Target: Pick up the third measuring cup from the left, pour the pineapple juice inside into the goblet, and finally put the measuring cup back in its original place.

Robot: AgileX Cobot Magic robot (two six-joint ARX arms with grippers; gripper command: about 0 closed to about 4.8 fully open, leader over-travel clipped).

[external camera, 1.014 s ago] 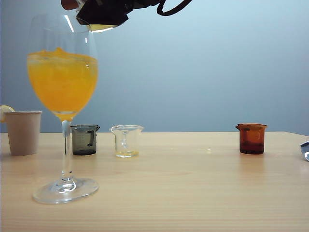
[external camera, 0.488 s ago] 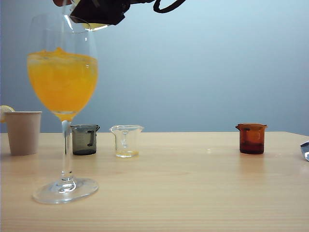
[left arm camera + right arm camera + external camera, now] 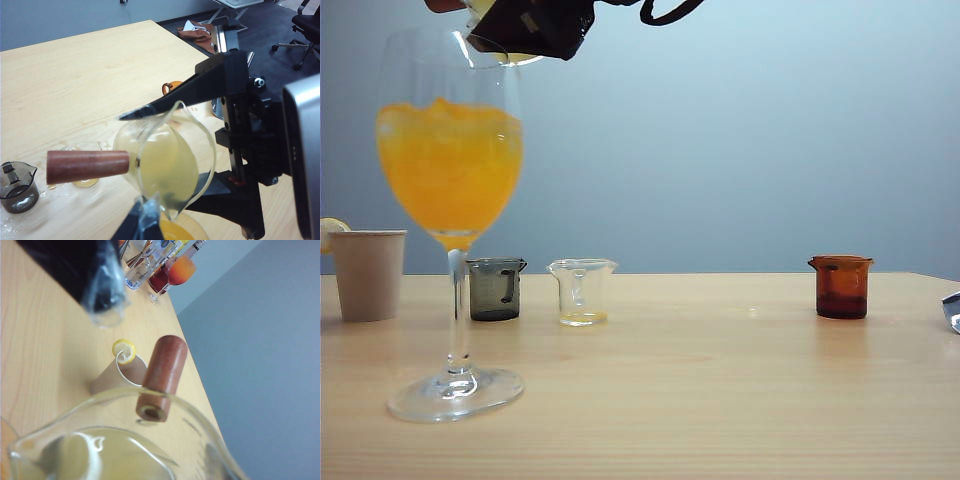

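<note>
My right gripper [image 3: 525,25] hangs at the top of the exterior view, shut on the third measuring cup [image 3: 165,160]. The cup is clear, has a reddish-brown wooden handle [image 3: 161,375] and is tipped over the goblet [image 3: 450,200]. Pale yellow pineapple juice [image 3: 162,167] lies against the cup's lowered spout, right above the goblet's rim [image 3: 195,231]. The goblet holds a cloudy orange drink. I see no falling stream. My left gripper [image 3: 144,220] hovers beside the goblet's mouth, its dark fingers together and holding nothing.
On the wooden table [image 3: 720,380] stand a beige paper cup [image 3: 367,273] with a lemon curl, a grey cup [image 3: 496,288], a clear cup [image 3: 582,291] with a little yellow liquid, and an amber cup [image 3: 842,286]. Bottles and glasses [image 3: 160,265] stand at the table's far end.
The right gripper has rolled and shifted a little left, tipping the measuring cup further over the goblet. The left arm has kept still.
</note>
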